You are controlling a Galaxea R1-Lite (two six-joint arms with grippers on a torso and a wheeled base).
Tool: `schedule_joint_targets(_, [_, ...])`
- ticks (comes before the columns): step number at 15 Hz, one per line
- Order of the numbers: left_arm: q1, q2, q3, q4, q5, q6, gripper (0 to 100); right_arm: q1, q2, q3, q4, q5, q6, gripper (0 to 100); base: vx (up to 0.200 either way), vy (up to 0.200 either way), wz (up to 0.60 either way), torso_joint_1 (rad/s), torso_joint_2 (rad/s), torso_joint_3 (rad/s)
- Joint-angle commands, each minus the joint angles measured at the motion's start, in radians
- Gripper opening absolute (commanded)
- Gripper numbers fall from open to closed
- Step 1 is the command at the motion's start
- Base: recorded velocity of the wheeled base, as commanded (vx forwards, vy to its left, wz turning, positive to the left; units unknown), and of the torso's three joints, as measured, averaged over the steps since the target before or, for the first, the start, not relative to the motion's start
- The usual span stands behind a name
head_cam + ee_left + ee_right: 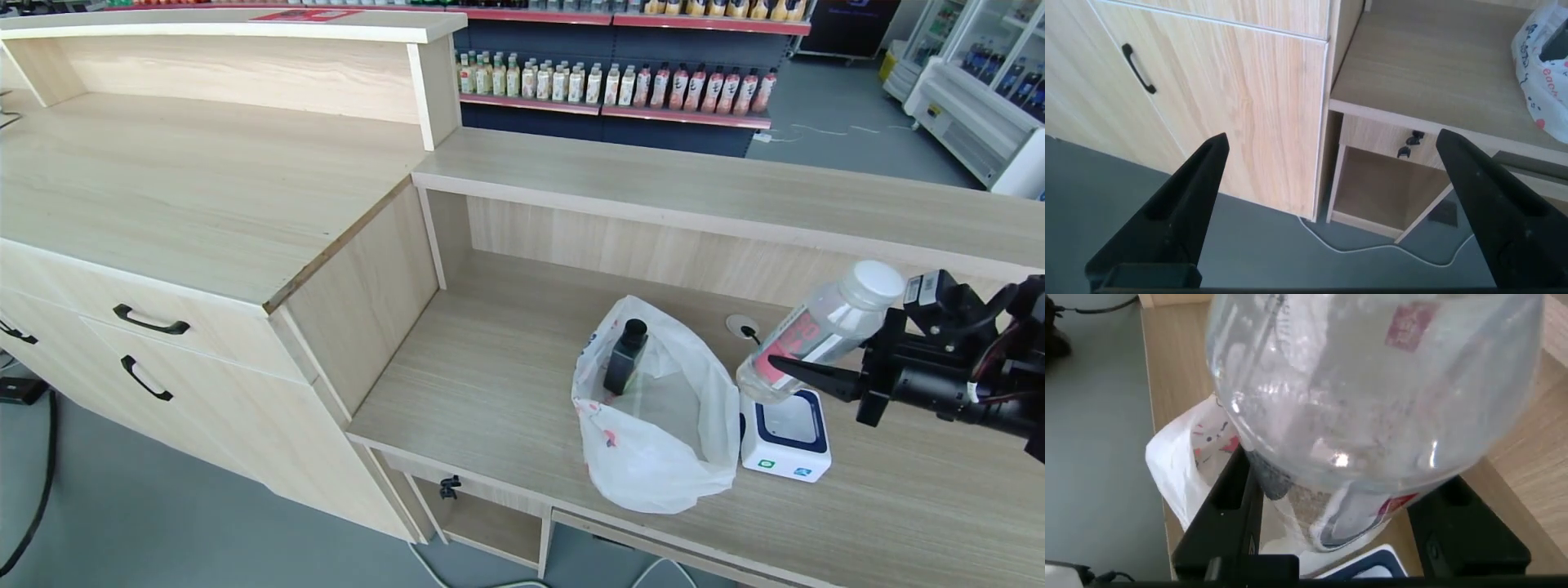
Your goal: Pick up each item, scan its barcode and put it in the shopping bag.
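The right hand (798,363) was clamped on the bottle (816,327), cap tilted up toward the desk's (490,384) back edge, base over the scanner (788,437), shopping bag (653,461) just beside.

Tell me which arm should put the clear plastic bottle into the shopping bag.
Right. The right gripper is shut on the clear plastic bottle with the white cap, above the white scanner beside the white plastic shopping bag. The left gripper hangs open over the floor by the wooden cabinet.
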Motion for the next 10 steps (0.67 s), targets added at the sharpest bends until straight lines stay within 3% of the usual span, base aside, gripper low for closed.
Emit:
schedule_joint_targets(1, [0.000, 0.000, 0.000, 0.000, 0.000, -0.001, 100, -0.043, 0.087, 0.003, -0.002, 0.038, -0.006, 0, 0.000, 0.000, 0.00, 0.000, 0.00, 0.000])
schedule_joint_targets(10, [0.000, 0.000, 0.000, 0.000, -0.001, -0.001, 100, -0.037, 0.216, 0.003, -0.003, 0.076, -0.075, 0, 0.000, 0.000, 0.00, 0.000, 0.00, 0.000])
